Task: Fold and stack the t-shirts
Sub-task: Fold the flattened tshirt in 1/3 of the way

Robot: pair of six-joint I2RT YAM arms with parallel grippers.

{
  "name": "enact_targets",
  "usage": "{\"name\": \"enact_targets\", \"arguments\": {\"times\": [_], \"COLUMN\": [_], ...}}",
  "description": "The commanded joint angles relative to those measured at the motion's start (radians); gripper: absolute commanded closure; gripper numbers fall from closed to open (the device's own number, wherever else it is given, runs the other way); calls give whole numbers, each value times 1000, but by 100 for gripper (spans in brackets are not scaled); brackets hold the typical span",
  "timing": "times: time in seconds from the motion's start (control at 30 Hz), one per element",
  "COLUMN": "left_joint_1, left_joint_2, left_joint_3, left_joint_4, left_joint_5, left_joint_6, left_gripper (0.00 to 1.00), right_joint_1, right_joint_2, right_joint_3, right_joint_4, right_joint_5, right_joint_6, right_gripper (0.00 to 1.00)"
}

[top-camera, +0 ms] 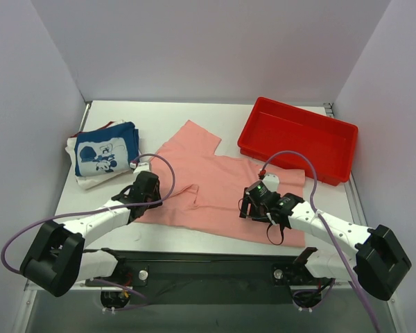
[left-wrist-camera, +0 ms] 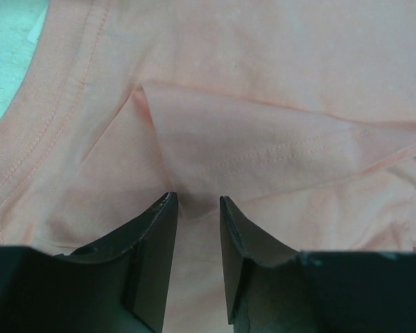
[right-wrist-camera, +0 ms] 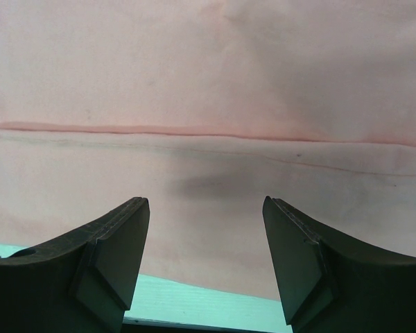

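The salmon-pink t-shirt [top-camera: 215, 184] lies spread across the middle of the table, with one sleeve pointing to the back. My left gripper [top-camera: 147, 189] is low over its left edge. In the left wrist view its jaws [left-wrist-camera: 196, 201] stand a narrow gap apart around the tip of a folded flap [left-wrist-camera: 249, 149], with nothing pinched. My right gripper [top-camera: 253, 205] is over the shirt's near right part. It is partly open [right-wrist-camera: 206, 205] above flat cloth [right-wrist-camera: 208, 83] near the hem. The folded navy mouse-print shirt [top-camera: 105, 156] lies on folded white cloth [top-camera: 90, 182] at the left.
A red plastic tray [top-camera: 336, 161] stands at the back right, near the pink shirt's right side. White walls close in the table on three sides. A strip of bare teal table [right-wrist-camera: 194, 305] shows just past the hem under my right gripper.
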Motion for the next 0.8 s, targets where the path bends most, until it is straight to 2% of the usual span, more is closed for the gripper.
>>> {"name": "enact_targets", "arguments": {"times": [0.0,0.47,0.77], "left_joint_1": [4,4,3], "left_joint_2": [-2,32,38], "left_joint_3": [11,30,31], "left_joint_4": [-10,-27,1], "left_joint_5": [-14,-8,-7], "left_joint_6": [-13,-11,1], "left_gripper": [59,61,82], "right_joint_1": [9,24,31], "right_joint_2": [-1,-8,-1], "right_joint_3": [26,25,26], "right_joint_4": [-12,-9,-9], "right_joint_5": [10,9,10], "right_joint_6": [-2,4,5], "right_gripper": [33,33,33]}}
